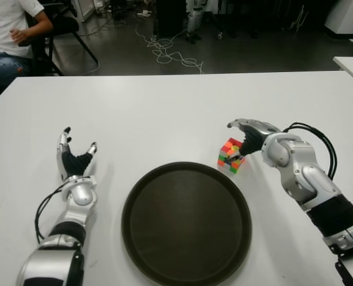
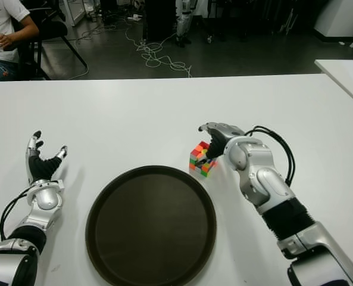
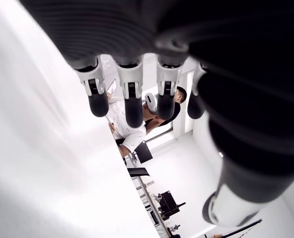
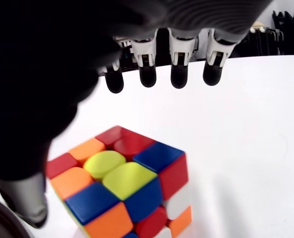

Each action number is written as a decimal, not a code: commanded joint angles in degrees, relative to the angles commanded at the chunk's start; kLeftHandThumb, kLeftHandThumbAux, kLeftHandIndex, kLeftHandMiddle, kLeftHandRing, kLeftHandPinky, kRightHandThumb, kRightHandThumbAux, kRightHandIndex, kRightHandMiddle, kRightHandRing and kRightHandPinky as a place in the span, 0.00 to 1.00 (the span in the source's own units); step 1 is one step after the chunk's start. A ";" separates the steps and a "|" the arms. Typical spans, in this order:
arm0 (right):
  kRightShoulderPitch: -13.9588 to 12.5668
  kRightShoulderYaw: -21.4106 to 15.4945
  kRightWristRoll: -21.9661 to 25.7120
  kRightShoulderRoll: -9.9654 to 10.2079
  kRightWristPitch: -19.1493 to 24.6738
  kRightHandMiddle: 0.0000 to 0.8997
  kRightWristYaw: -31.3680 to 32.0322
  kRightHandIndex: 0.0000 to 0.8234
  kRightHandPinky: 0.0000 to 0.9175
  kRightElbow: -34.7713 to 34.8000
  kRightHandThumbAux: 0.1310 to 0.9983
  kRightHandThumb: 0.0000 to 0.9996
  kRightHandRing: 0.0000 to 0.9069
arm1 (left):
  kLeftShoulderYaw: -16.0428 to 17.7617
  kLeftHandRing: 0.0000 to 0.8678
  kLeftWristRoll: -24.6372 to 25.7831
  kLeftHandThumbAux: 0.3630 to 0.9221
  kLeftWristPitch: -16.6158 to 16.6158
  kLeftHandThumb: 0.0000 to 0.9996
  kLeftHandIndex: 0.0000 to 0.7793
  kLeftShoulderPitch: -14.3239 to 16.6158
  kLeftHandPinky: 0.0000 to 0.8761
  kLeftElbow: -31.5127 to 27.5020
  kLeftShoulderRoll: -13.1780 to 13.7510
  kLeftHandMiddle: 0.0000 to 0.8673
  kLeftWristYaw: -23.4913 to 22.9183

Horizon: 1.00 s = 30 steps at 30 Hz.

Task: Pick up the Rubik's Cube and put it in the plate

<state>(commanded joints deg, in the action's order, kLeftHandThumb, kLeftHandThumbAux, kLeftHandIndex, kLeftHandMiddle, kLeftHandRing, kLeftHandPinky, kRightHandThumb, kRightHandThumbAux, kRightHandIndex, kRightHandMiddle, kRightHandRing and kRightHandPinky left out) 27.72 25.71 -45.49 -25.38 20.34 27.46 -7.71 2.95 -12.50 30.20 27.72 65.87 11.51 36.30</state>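
The Rubik's Cube [image 1: 231,155] stands on the white table [image 1: 164,107], just beyond the upper right rim of the dark round plate [image 1: 186,229]. My right hand [image 1: 243,138] hovers over the cube from the right. Its fingers [image 4: 179,74] stretch out past the cube's far side and its thumb [image 4: 25,198] hangs beside the near corner. The hand is open and no finger presses on the cube [image 4: 122,191]. My left hand [image 1: 75,156] shows left of the plate, idle, with fingers [image 3: 132,101] spread and holding nothing.
A person [image 1: 9,36] sits on a chair beyond the table's far left corner. Cables [image 1: 167,52] lie on the dark floor behind the table. A second white table [image 1: 352,62] shows at the far right.
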 joint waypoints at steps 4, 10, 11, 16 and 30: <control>0.05 0.14 0.04 -0.03 -0.09 0.08 0.22 0.05 0.06 -0.09 0.67 0.00 0.08 | 0.28 0.10 0.38 0.76 -0.35 0.00 0.10 0.07 0.06 0.12 -0.07 0.12 -0.30; 0.09 0.82 -0.12 0.10 0.24 0.10 0.55 0.07 0.07 -0.17 0.65 0.00 0.09 | 0.58 0.10 0.77 0.75 -0.62 0.00 0.10 0.16 0.07 0.24 -0.18 0.11 -0.53; 0.07 0.95 -0.17 0.23 0.40 0.10 0.52 0.07 0.06 -0.20 0.65 0.00 0.09 | 0.56 0.11 0.72 0.75 -0.58 0.00 0.10 0.16 0.08 0.26 -0.16 0.12 -0.46; -0.06 1.25 -0.12 0.55 0.89 0.10 0.31 0.08 0.05 -0.24 0.63 0.00 0.08 | 0.43 0.12 0.48 0.74 -0.40 0.00 0.11 0.17 0.10 0.32 -0.08 0.13 -0.17; -0.19 2.60 -0.28 1.24 1.81 0.11 1.55 0.13 0.07 -0.36 0.56 0.00 0.08 | 0.39 0.10 0.40 0.72 -0.50 0.00 0.10 0.15 0.08 0.39 -0.04 0.11 0.03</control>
<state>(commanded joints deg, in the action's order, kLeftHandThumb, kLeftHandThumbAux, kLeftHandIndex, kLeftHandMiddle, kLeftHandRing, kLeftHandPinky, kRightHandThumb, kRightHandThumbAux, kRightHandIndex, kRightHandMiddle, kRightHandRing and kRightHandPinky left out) 27.53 28.31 -45.77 -24.14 22.16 29.01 -8.07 3.34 -12.10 29.69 27.87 66.27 11.46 36.33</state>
